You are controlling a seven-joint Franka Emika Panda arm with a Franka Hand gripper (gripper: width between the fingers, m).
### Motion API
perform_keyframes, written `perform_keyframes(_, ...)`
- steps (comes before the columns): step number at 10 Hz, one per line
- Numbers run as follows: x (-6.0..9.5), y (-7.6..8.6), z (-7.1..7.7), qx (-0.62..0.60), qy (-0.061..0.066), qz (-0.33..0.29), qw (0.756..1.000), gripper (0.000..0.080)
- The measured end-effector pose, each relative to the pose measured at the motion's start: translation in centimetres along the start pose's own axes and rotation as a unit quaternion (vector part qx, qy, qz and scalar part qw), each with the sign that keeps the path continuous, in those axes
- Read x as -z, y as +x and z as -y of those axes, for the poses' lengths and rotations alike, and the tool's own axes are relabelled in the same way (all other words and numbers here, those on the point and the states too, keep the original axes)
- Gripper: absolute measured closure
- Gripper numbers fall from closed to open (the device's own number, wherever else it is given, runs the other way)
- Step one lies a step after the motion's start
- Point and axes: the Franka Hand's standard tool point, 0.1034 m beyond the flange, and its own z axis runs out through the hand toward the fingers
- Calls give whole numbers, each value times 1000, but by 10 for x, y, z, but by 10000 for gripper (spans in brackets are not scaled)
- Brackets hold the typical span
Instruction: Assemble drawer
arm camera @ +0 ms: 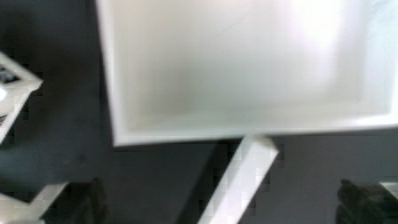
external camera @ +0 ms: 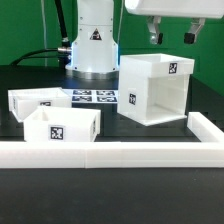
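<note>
Standing on a black tabletop [external camera: 110, 132], the drawer's large white cube-shaped shell [external camera: 152, 88] sits at the exterior view's right, its open face toward the camera, near a long low white rail [external camera: 100, 155] in front. Two small open-topped trays lie at the exterior view's left, apart from the shell: a front tray [external camera: 62, 125] and a back tray [external camera: 35, 100]. One likely risk is that a straight descent would come down in front of the shell, finding no grip on it. The arm hangs high in front of the shell, wrist pointing down, its fingers [external camera: 190, 35] spread wide and holding nothing.
</note>
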Motion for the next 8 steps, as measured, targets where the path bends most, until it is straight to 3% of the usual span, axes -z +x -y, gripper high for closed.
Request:
perform_keyframes(1, -3, -5, 6, -6, 8, 2, 1000, 150)
perform_keyframes(5, -5, -5, 6, -9, 9, 0, 1000, 150)
perform_keyframes(6, -9, -8, 11, -19, 15, -9, 1000, 150)
perform_keyframes(8, -18, -18, 30, -6, 16, -15, 1000, 150)
